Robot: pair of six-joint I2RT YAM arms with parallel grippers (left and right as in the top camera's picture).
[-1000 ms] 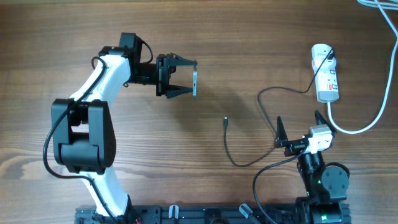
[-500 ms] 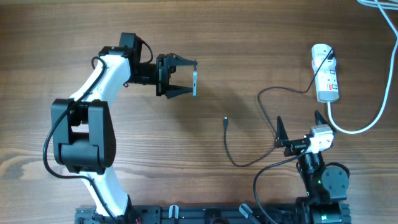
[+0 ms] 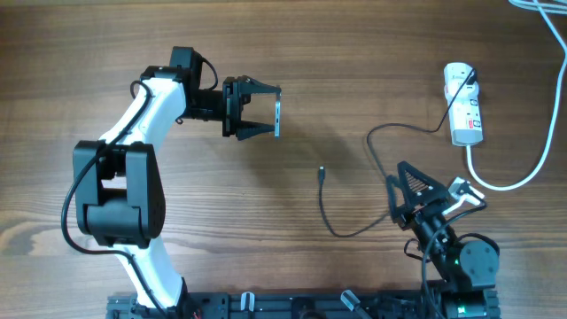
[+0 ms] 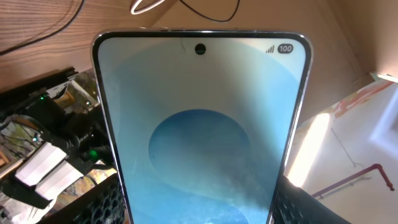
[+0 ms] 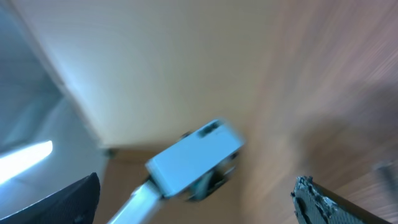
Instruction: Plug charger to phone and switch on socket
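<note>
My left gripper (image 3: 270, 108) is shut on the phone (image 3: 277, 118) and holds it edge-on above the table, left of centre. In the left wrist view the phone's cyan screen (image 4: 199, 124) fills the frame between my fingers (image 4: 199, 214). The charger's thin black cable (image 3: 341, 232) loops across the table. Its small connector tip (image 3: 322, 174) lies free at centre and its plug end sits in the socket (image 3: 464, 115) at the far right. My right gripper (image 3: 411, 184) is open and empty, near the cable loop and below the socket. Its view is motion-blurred, with the jaws (image 5: 199, 202) wide apart.
A thick white cord (image 3: 532, 168) curves from the socket toward the right edge. A blurred white boxy thing (image 5: 194, 155) shows in the right wrist view; I cannot tell what it is. Both arm bases stand at the front edge.
My right gripper has swung and tilted, its fingers now spread toward the upper left. The left gripper, the phone and the cable have not moved.
</note>
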